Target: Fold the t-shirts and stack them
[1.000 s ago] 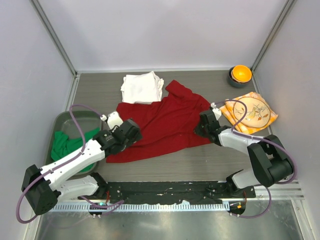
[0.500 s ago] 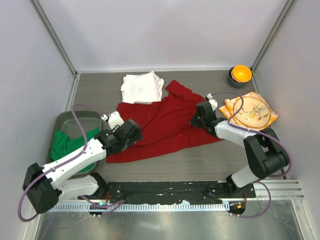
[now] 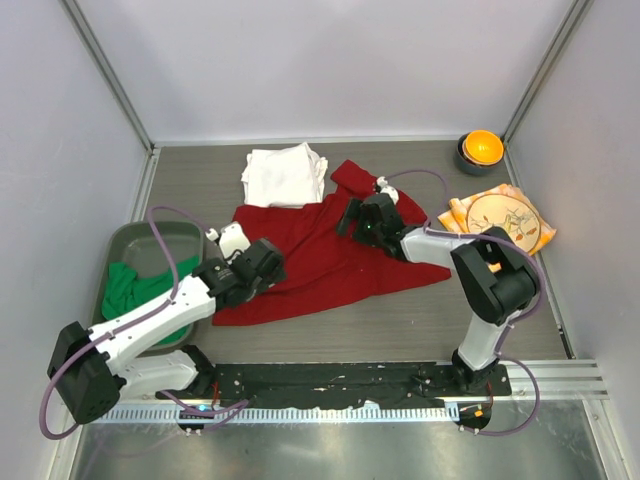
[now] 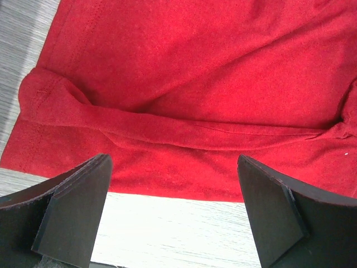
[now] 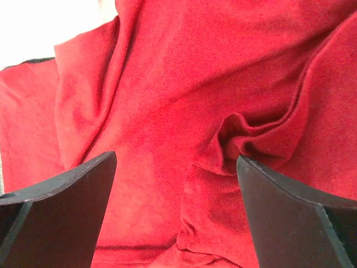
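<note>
The red t-shirt (image 3: 330, 255) lies spread and creased in the middle of the table. My left gripper (image 3: 268, 268) hovers open over its left part. In the left wrist view its fingertips are over red cloth just above the hem (image 4: 195, 84); nothing is between them. My right gripper (image 3: 352, 218) is open above the shirt's upper middle, its fingers (image 5: 61, 212) set wide over bunched red cloth (image 5: 167, 84) and gripping none of it. A folded white t-shirt (image 3: 285, 175) lies at the back. A green t-shirt (image 3: 135, 285) sits crumpled in a tray.
A grey tray (image 3: 150, 238) holds the green shirt at the left. An orange patterned cloth (image 3: 500, 215) lies at the right, and a dark bowl with an orange object (image 3: 481, 150) stands in the back right corner. Walls enclose the table.
My right gripper has swung left from the red shirt's right edge to its upper middle and has gone from shut to open. The left arm has barely moved.
</note>
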Motion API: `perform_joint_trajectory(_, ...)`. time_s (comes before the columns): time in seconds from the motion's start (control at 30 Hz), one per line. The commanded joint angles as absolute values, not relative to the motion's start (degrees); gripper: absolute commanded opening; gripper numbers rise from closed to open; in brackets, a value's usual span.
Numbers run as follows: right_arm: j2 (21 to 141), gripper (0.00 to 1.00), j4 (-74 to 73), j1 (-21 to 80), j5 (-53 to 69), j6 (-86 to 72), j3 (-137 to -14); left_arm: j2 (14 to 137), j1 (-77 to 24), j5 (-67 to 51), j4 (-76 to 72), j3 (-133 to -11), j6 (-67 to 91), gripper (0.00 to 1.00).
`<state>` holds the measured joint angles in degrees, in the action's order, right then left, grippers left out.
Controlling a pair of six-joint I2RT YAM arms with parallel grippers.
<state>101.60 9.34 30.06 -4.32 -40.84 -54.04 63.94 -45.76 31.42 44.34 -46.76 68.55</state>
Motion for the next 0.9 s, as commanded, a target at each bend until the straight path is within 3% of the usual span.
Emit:
perform_joint_trajectory(0.0, 93.62, 0.96, 17.31, 30.06, -10.62, -36.83, -50.9, 64.07, -45.88, 32.17, 41.75, -45.79, 68.47, 1.0)
perform_joint_trajectory(0.17, 76.68, 0.98, 14.34, 30.06, -19.58, -34.54, -43.25, 63.9, -45.88, 30.85, 40.08, -45.26, 68.29, 1.0)
perform_joint_trajectory(0.33, 67.95, 0.99, 4.15, 29.97, -24.6, -33.23, -40.26, 67.14, -45.97, 29.45, 38.67, -45.88, 67.5, 1.0)
perform_joint_trajectory(0.5, 68.55, 1.0, 1.14, 29.01, -27.51, -33.66, -37.98, 70.13, -45.88, 28.83, 35.69, -46.14, 66.18, 1.0)
perform_joint_trajectory(0.87, 80.14, 1.0, 8.88, 27.95, -19.52, -34.8, -38.23, 72.68, -45.53, 29.53, 32.18, -49.31, 61.61, 1.0)
